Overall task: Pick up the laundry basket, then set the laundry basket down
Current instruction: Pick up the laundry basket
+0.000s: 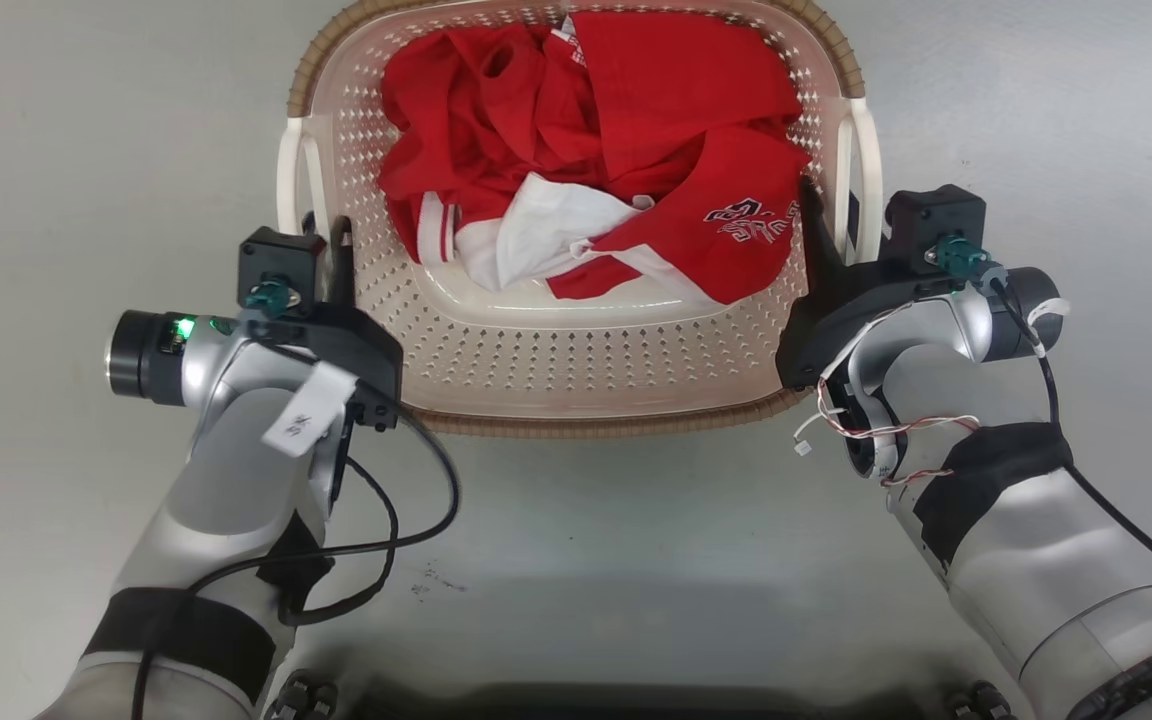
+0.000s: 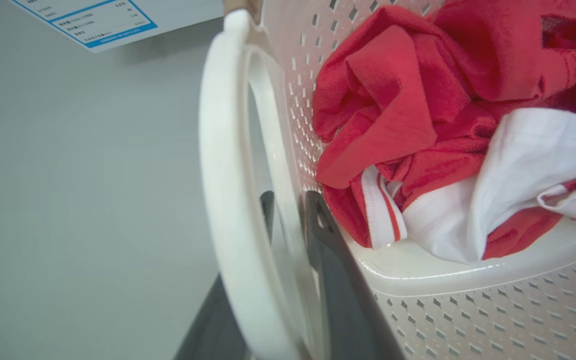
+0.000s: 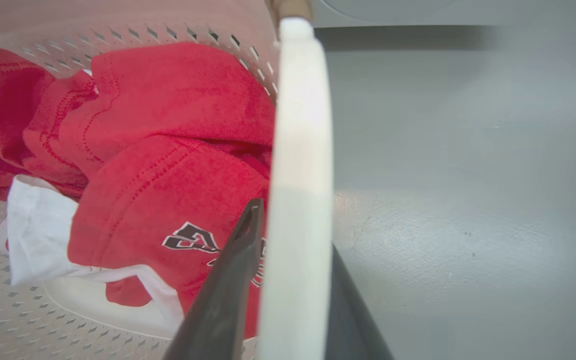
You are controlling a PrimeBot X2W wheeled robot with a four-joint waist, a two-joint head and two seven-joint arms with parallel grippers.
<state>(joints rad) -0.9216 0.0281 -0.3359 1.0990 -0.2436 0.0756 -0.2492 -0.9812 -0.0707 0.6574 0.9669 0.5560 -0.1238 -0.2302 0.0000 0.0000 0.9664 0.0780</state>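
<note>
The laundry basket (image 1: 556, 350) is cream-pink with diamond holes, a brown woven rim and white side handles, and it holds red and white clothes (image 1: 616, 150). My left gripper (image 1: 328, 235) is shut on its left side. In the left wrist view, one finger (image 2: 328, 250) lies inside the wall (image 2: 468, 310) and the other shows through the gap behind the white handle (image 2: 223, 190). My right gripper (image 1: 831, 215) is shut on the right handle (image 1: 871, 160). The right wrist view has that handle (image 3: 298, 150) between a finger (image 3: 233, 270) inside against the red cloth and one outside.
Grey floor (image 1: 86, 150) lies on every side of the basket. A white sheet with blue print (image 2: 93, 20) is stuck on the front of a washing machine beyond the left handle. Loose black cable (image 1: 416, 520) hangs off my left forearm. My base's dark edge (image 1: 576, 700) lines the bottom.
</note>
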